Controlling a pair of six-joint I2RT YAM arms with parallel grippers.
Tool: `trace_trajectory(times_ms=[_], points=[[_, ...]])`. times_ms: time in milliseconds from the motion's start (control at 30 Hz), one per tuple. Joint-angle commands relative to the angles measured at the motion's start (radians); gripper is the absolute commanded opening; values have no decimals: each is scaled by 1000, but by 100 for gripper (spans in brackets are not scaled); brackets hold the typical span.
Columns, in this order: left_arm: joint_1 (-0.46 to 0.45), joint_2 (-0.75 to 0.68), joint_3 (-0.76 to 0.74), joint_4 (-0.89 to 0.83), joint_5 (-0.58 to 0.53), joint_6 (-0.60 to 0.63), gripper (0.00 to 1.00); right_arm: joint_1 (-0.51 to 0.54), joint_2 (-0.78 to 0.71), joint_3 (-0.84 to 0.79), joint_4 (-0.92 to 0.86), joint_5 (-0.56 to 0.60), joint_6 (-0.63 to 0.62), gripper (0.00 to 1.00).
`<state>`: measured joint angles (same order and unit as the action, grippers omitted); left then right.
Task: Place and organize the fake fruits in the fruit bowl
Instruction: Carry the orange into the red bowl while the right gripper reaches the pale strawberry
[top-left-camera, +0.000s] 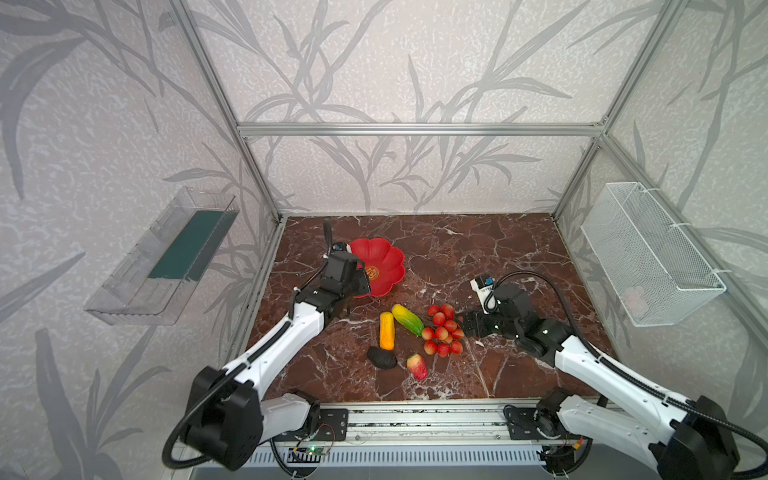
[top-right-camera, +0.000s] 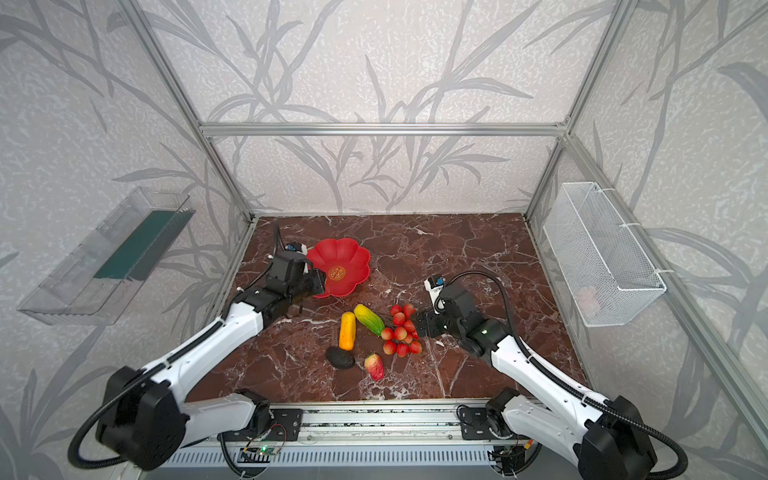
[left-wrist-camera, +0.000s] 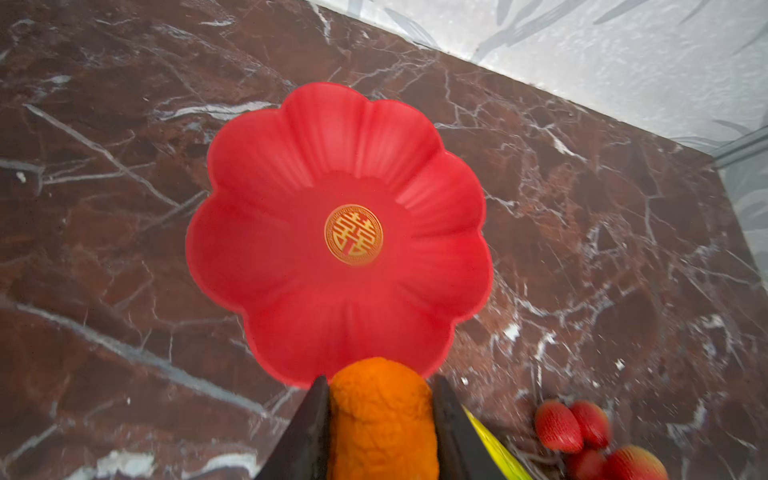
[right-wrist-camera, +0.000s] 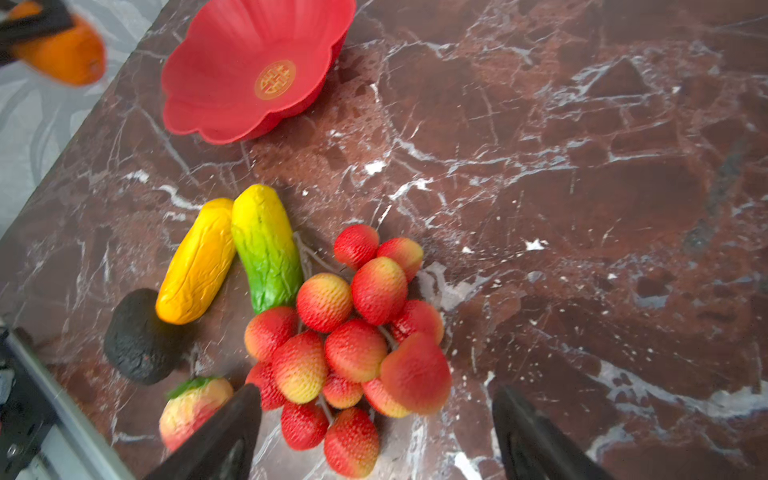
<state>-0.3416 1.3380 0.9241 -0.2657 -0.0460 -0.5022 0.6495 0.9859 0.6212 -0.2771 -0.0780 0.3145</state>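
As both top views have it, the shallow glossy red flower-shaped fruit bowl (top-left-camera: 388, 259) sits on the marbled brown desk (top-left-camera: 498, 257), and nearer the front lie the yellow-orange oblong plastic fruit (top-left-camera: 387, 331), the yellow-green oblong fruit (top-left-camera: 408, 319), the dark avocado (top-left-camera: 381, 358) and the red-pink strawberry-like piece (top-left-camera: 417, 366). Left wrist view: the left claw (left-wrist-camera: 381, 380) is clamped on the tiny orange plastic fruit (left-wrist-camera: 382, 424), right at the bowl's rim! Over to the right wrist: the right claw (right-wrist-camera: 376, 392) stands wide apart, flanking the bunch of small red balls (right-wrist-camera: 353, 324); contact, I cannot tell.
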Motion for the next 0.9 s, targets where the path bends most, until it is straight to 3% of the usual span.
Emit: trace_trajectory(times_ms=[0,300,533,733,867], points=[[25,175,130,-38,42,91,33,82,-40,12,-74,54,48,86],[44,586,468,-183,-38,129,30,345,-6,-3,-71,133,184,84],[46,721,548,-211,-37,121,30,468,126,23,-3,147,229,82],[49,737,540,-212,-16,102,43,513,245,66,34,163,227,80],[52,671,525,-198,-12,96,61,525,321,97,62,162,218,79]])
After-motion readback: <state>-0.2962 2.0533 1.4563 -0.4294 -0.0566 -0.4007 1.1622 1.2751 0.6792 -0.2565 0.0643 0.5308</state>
